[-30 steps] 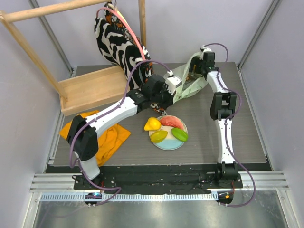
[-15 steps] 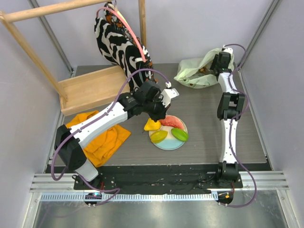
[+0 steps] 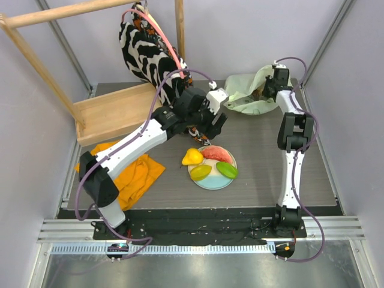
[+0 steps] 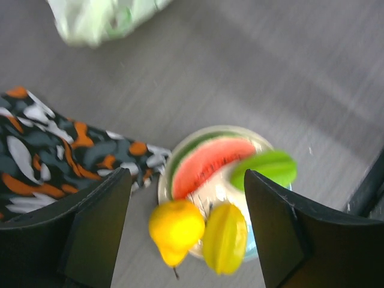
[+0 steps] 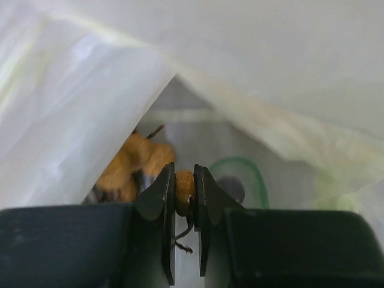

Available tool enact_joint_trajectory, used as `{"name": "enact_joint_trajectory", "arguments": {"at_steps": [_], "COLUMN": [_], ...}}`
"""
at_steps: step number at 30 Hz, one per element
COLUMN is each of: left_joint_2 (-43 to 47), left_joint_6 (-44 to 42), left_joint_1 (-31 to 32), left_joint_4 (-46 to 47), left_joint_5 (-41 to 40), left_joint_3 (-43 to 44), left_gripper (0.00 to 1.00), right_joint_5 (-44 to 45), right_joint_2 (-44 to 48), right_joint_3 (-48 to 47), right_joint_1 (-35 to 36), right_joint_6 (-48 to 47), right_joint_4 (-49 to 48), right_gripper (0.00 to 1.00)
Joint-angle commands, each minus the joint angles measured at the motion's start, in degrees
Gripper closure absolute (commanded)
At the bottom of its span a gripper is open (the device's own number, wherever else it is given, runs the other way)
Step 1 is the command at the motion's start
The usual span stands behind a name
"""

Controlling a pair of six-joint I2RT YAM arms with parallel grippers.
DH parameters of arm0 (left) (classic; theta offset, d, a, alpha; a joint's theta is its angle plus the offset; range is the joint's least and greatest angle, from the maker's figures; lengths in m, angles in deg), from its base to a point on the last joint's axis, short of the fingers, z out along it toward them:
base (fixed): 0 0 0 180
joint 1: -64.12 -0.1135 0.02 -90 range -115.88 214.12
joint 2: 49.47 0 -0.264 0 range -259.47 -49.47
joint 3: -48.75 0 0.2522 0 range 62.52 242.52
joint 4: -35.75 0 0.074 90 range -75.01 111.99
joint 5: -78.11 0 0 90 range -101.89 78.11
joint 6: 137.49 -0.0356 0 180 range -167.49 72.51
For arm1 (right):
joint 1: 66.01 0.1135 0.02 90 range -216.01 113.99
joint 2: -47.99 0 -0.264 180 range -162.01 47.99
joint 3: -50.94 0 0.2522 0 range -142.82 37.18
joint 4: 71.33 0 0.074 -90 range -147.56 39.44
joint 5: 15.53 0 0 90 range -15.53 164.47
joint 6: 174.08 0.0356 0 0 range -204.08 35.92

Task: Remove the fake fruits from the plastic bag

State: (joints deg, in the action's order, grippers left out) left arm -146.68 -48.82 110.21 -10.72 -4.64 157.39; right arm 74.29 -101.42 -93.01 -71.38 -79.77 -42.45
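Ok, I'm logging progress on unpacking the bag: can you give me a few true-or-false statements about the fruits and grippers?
1. The right gripper is inside the plastic bag, shut on the grape bunch. True.
2. The left gripper holds the pear. False: it is open and empty; the pear lies on the edge of the plate.
3. The watermelon slice lies on the plate. True.
4. The plastic bag is empty. False: the grape bunch is inside it.
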Motion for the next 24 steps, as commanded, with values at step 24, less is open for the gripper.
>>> {"name": "enact_joint_trajectory", "arguments": {"at_steps": [24], "left_joint_2": [-20.47], "left_joint_6": [10.11], "left_joint_1": [-12.33], "left_joint_4": [15.5], "left_joint_5": [7.67], "left_joint_3": [26.67], "left_gripper": [0.2], "right_joint_5": [-6.85], "right_joint_2": [23.98], "right_joint_3": [26.22], "right_joint_1": [-1.67], "right_joint_6": [2.72], "right_joint_4": [1.59], "right_gripper": [0.99]}}
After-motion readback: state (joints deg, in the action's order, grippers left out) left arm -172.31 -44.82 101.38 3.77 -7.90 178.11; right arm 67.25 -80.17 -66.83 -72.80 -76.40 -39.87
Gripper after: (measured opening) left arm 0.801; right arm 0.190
